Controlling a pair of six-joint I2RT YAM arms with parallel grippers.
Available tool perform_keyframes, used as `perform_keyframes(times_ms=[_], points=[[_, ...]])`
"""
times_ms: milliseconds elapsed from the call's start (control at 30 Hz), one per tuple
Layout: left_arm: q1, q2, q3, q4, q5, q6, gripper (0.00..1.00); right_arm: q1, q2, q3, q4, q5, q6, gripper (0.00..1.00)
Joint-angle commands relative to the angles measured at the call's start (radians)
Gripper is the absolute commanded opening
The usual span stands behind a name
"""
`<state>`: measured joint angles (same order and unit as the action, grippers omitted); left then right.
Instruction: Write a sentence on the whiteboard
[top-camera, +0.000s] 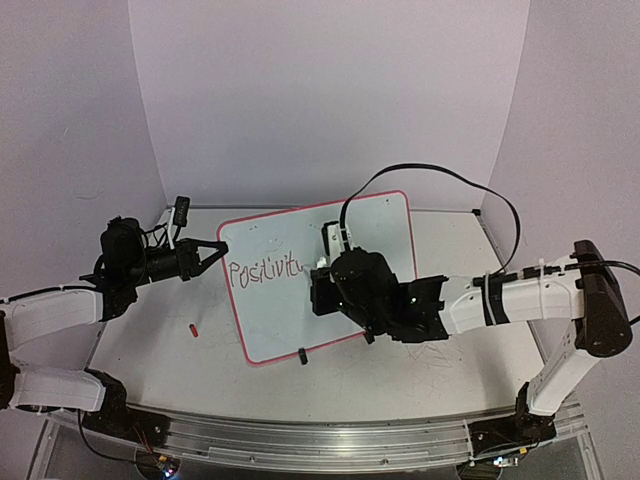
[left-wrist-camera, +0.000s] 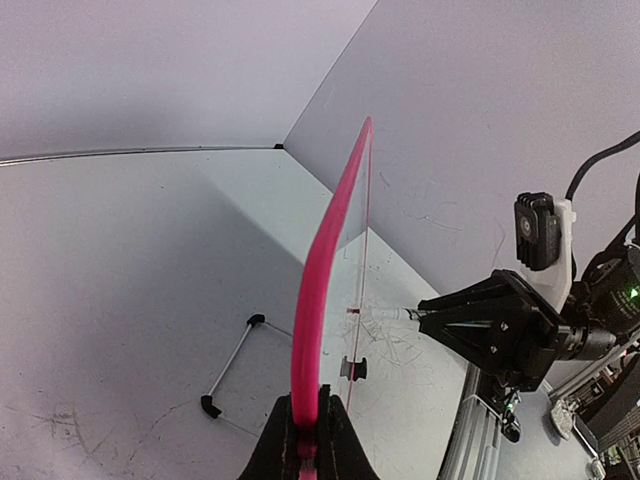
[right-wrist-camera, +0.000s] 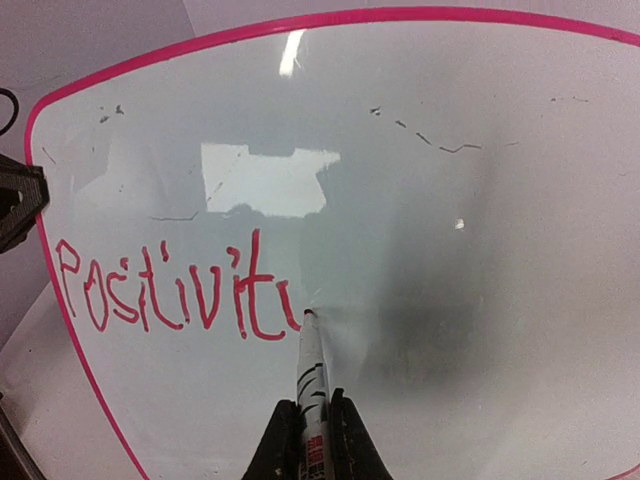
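One glossy, round-cornered whiteboard (top-camera: 385, 225), pink-rimmed, fills centre frame on a scuffed surface (top-camera: 150, 345). Jaws of the left gripper (top-camera: 215, 247) pinch its left rim; those of the right gripper (right-wrist-camera: 311, 430) clamp a white marker (right-wrist-camera: 310, 365), tip touching beside the unfinished red sentence (right-wrist-camera: 175, 295). Bare board stretches rightward.

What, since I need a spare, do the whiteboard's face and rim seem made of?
The whiteboard face looks like a smooth, glossy coated panel, perhaps melamine or plastic: it mirrors bright light patches. The rim seems moulded pink plastic, uniform in colour with a slight sheen. The exact material is uncertain.
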<state>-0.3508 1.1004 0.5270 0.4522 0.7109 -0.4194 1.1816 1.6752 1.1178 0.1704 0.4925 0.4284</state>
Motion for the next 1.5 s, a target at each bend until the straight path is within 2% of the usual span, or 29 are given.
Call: perform_keyframes(times_ms=[0, 233, 1133, 1467], points=[[-0.012, -0.01, 0.019, 0.023, 0.016, 0.042, 0.0, -0.025, 0.009, 0.058, 0.02, 0.04, -0.031, 0.0], [-0.011, -0.011, 0.018, 0.023, 0.015, 0.042, 0.0, -0.027, 0.021, 0.067, 0.02, 0.027, -0.039, 0.0], [-0.011, -0.007, 0.024, 0.023, 0.013, 0.044, 0.0, 0.016, -0.034, -0.056, -0.074, -0.013, 0.094, 0.0], [-0.011, -0.002, 0.024, 0.022, 0.015, 0.045, 0.0, 0.028, 0.021, 0.037, -0.044, -0.039, 0.053, 0.0]])
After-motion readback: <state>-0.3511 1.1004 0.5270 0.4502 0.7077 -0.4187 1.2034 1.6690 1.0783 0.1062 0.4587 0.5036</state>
